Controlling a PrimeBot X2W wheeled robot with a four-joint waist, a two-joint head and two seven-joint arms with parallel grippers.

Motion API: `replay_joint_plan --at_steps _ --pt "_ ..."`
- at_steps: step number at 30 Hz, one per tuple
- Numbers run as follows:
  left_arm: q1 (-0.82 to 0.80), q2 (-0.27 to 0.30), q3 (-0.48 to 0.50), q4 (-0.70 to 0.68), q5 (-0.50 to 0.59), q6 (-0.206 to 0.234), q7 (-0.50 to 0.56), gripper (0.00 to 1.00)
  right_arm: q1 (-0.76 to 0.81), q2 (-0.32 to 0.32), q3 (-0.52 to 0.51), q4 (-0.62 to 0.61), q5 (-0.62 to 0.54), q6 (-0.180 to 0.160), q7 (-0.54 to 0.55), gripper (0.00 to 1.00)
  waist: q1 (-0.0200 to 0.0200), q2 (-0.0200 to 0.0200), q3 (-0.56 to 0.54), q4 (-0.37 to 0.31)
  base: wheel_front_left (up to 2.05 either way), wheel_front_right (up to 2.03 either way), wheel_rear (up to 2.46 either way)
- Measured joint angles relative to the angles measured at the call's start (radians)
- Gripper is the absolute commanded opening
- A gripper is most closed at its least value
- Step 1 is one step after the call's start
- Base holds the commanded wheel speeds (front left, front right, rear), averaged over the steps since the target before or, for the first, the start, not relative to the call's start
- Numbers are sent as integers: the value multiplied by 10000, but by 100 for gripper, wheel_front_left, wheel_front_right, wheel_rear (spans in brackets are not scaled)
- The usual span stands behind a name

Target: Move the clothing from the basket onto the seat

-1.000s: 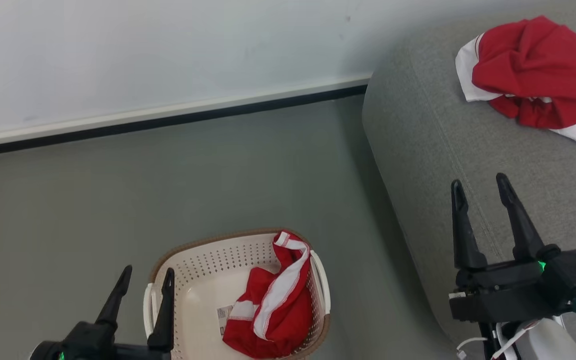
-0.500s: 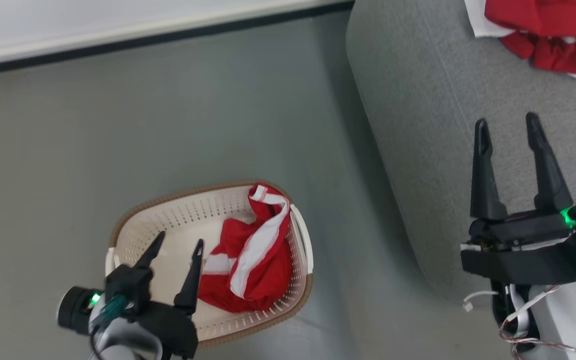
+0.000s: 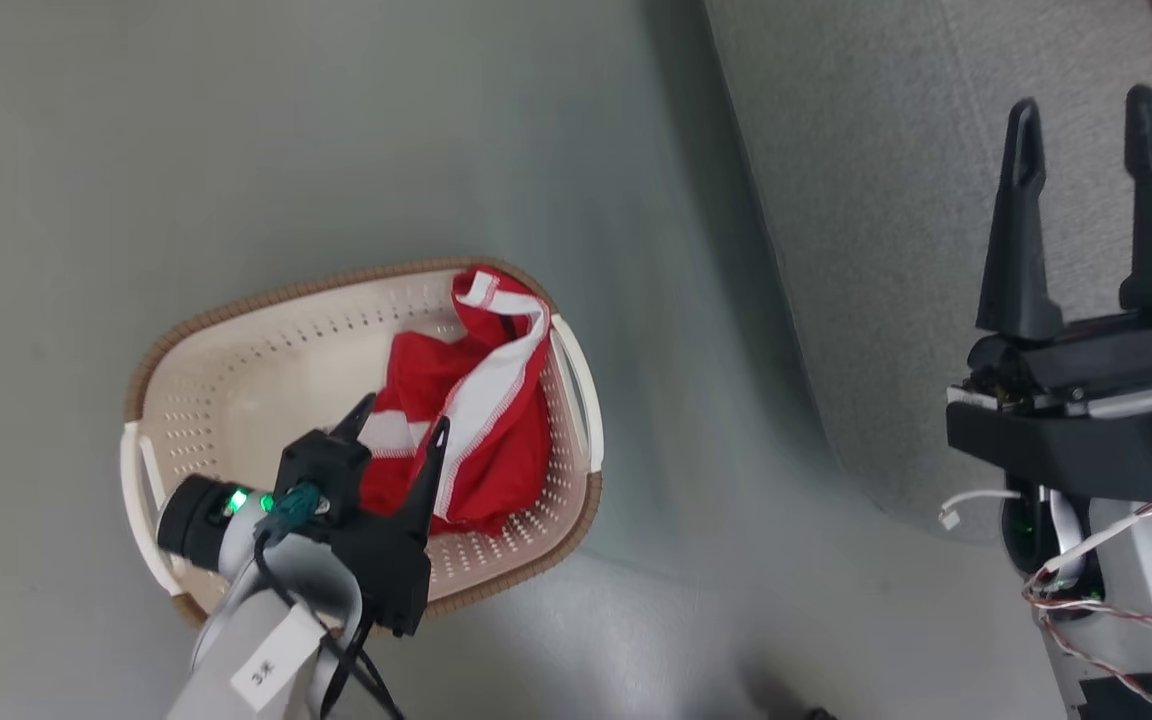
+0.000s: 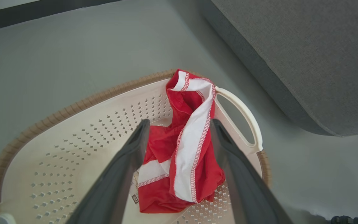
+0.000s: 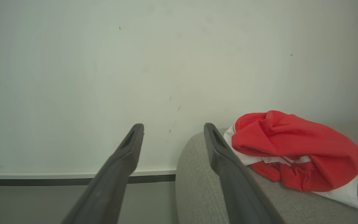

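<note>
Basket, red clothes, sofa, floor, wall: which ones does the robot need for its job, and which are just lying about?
For the job:
red shorts, in the basket
cream laundry basket
grey sofa
red jersey, already on the sofa
left gripper, jaws open at the shorts

Just there:
floor
wall
skirting board

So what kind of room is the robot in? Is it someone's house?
Probably a living room, or a mock-up of one: a big grey sofa stands by a plain pale wall, and a laundry basket holding red clothing sits on the smooth floor beside it.
</note>
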Motion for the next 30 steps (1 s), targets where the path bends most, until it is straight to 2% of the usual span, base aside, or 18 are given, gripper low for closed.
replay_joint_plan --at_steps 13,19,30 --pt "-1306 341 -477 1367 523 -263 169 100 -969 336 -81 -174 -71 0 0 100 0 1 1892 -288 0 0 0" --pt "-1661 520 -514 1864 556 -337 157 100 -1086 435 -109 -174 -98 12 0 100 -1 0 2426 -445 0 0 0" --pt "-2629 370 -872 2894 821 -431 219 100 -1188 454 -341 -192 -336 25 0 100 -1 0 3224 -759 0 0 0"
